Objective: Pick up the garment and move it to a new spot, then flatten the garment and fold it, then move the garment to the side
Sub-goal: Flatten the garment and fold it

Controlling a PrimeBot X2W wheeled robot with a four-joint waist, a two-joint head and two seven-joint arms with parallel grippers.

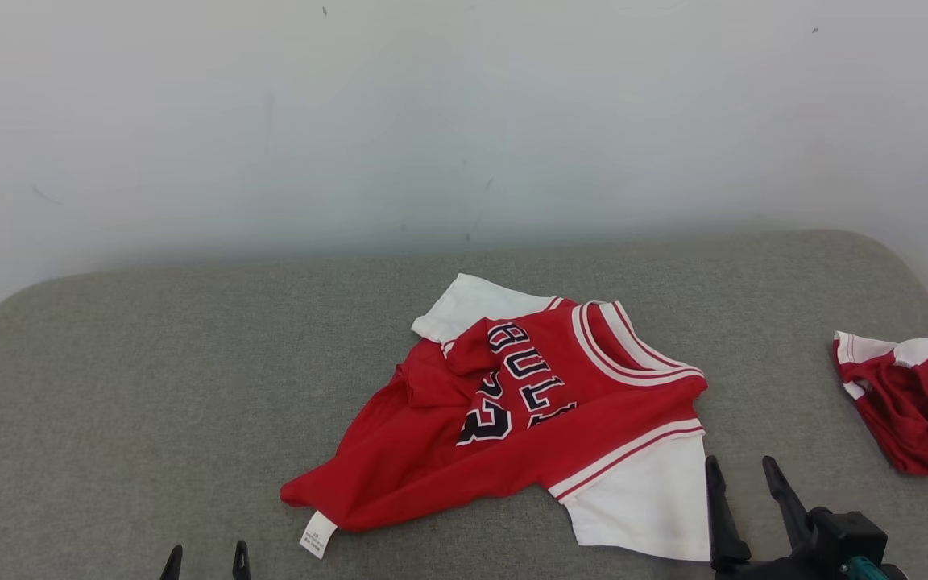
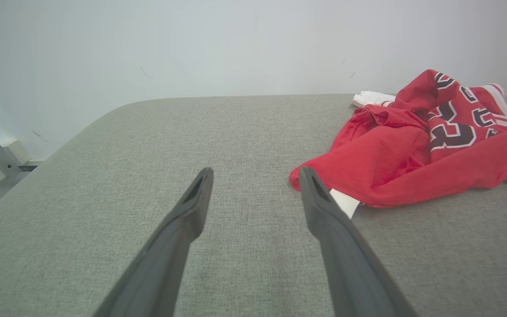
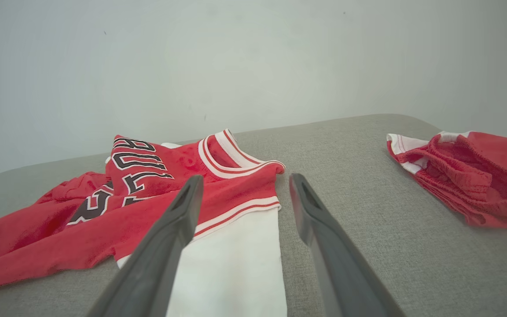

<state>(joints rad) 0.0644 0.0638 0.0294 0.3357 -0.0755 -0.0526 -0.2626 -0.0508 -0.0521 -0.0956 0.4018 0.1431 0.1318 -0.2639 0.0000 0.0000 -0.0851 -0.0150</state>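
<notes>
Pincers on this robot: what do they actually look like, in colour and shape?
Each has two long, slim, dark grey fingers tapering to blunt tips, with a narrow slot sunk near each tip. The right pincer grows from a blocky black body with a small teal part. The left pincer has matching dark tips.

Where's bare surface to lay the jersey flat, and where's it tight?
Widest bare patch: grey pad left of the jersey, out to its edge. A strip runs between jersey and wall. Tight: between jersey and the second red garment, where the right gripper sits.
</notes>
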